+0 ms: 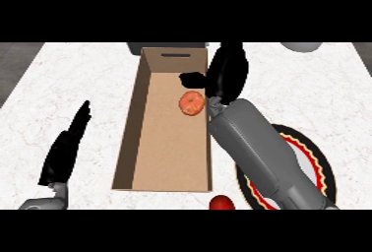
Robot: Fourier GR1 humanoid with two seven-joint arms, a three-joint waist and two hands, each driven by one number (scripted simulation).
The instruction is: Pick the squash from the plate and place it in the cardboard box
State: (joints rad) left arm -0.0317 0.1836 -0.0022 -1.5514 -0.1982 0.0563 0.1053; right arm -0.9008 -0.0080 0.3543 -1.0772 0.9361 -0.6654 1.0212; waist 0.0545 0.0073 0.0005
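The squash (192,103) lay inside the box (149,147), an orange round on the brown floor toward the far end and close to the right wall, so by the look of it the placing was as good as done! The right hand (227,74) hung over that same right wall, just beside the squash, its fingers long and relaxed and its thumb poking out over the box floor; nothing was caught between them, and the hand stood released, apart from the squash. That pose made sense for a drop: the grey forearm slanted up across the plate (323,162) to reach the far half of the box, which was where the squash ended up. The plate itself, dark with a red and yellow ring, sat to the right of the box, mostly covered by the forearm, and what showed of it held no squash. The left hand (67,147) rested at the left of the view, well apart from the box, fingers straight and holding nothing, kept out of the way. A red object (222,203) peeked in at the lower edge, just beyond the box's near end; too little of it showed to name it. What seemed left was only to draw the right arm back clear of the box.
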